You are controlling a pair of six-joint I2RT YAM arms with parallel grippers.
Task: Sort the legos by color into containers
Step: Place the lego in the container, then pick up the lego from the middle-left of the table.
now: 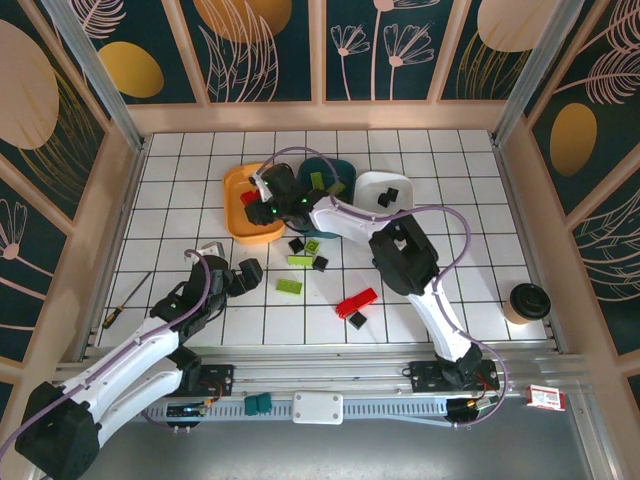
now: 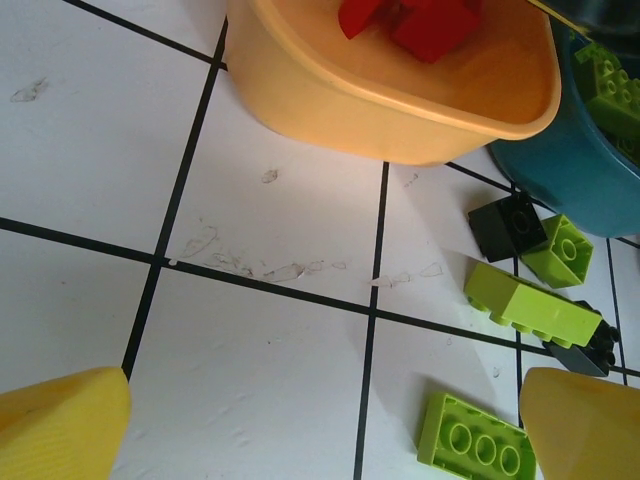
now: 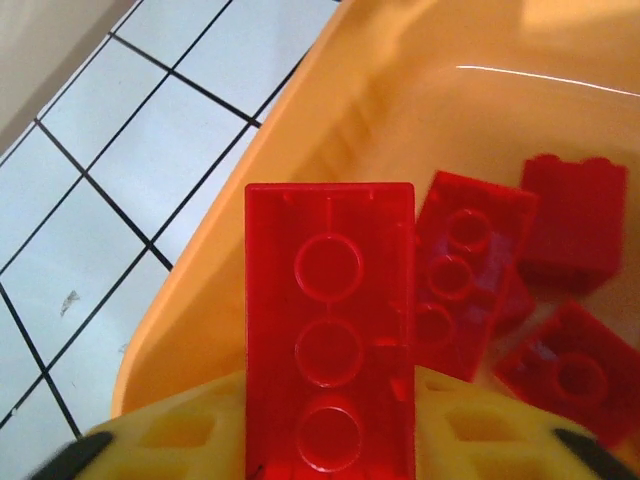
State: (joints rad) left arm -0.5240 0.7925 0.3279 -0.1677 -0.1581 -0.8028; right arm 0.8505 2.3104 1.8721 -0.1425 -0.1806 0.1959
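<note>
Your right gripper (image 3: 330,405) pinches 1 red brick (image 3: 330,330) over the orange tub (image 3: 250,200), which already holds several reds. Your left gripper (image 2: 320,425) hangs with fingers spread. Judged about half done: 1 long red piece (image 1: 357,301), green bricks (image 1: 290,286) and black bricks (image 1: 320,263) lie unsorted on the table (image 1: 180,180).

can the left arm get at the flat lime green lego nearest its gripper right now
Probably yes. The left gripper is open, and that lime green lego lies alone on bare tile just ahead of it. The right gripper, holding a red lego, is away over the orange tub.
</note>
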